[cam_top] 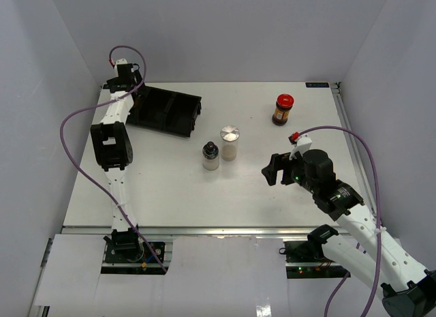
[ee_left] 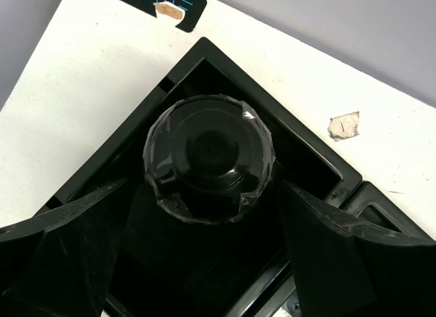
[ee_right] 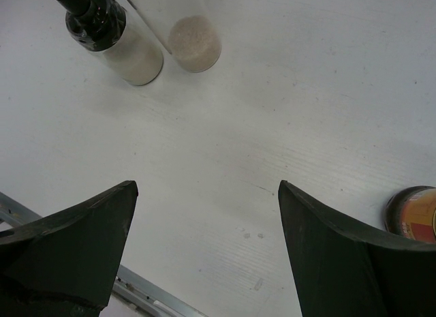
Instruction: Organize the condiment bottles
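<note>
Top, left arm: my left gripper [cam_top: 129, 82] hangs over the tray [cam_top: 178, 106] at the table's [cam_top: 170, 194] far-left corner, where the bottles belong.
Top, bottles: shaker [cam_top: 210, 157] and silver-lid jar [cam_top: 229, 143] stand side by side mid-table; red-lid jar [cam_top: 283, 110] stands towards the far-right corner. All three are unsorted.
Left wrist: fourth jar [ee_left: 208, 157] stands upright in the tray's corner compartment; my jaws are spread, clear of it on both sides.
Right wrist: my right gripper [ee_right: 206, 187] is spread and empty, facing the shaker, probably my next pick.

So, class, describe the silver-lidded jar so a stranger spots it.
Near the middle of the white table a clear pair stands together. The jar is the right one, with a flat silver lid; the shaker beside it is black-topped.
</note>
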You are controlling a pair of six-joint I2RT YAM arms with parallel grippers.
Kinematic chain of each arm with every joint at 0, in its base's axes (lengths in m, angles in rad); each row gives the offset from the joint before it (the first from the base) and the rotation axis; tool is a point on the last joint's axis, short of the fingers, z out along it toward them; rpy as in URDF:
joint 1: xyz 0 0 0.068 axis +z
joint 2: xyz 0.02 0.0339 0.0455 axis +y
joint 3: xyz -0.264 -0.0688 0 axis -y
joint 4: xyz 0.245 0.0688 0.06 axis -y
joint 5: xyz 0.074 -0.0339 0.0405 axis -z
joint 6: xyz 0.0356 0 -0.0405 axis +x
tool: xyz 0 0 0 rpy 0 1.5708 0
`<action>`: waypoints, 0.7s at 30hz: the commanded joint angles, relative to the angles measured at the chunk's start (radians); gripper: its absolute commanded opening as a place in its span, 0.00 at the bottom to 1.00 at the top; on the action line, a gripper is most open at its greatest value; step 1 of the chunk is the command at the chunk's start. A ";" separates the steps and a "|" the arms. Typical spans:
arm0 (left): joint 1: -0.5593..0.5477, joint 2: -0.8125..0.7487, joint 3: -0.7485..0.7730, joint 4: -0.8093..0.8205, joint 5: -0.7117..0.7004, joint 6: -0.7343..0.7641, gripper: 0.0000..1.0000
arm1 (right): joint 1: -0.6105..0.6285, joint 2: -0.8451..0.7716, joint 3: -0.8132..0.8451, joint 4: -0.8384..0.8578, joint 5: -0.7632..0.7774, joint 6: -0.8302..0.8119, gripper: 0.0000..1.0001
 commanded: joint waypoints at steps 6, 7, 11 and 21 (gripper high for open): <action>-0.007 -0.239 -0.021 -0.106 -0.073 -0.051 0.98 | 0.001 -0.001 0.004 0.035 -0.024 -0.007 0.90; -0.010 -0.276 -0.057 -0.101 -0.075 -0.043 0.98 | 0.001 -0.002 0.009 0.036 -0.026 -0.010 0.90; -0.029 -0.433 -0.124 -0.116 -0.069 0.001 0.98 | 0.002 0.000 0.025 0.027 -0.020 -0.017 0.90; -0.341 -0.809 -0.543 -0.160 0.374 0.009 0.98 | 0.001 0.005 0.029 0.044 -0.008 -0.019 0.90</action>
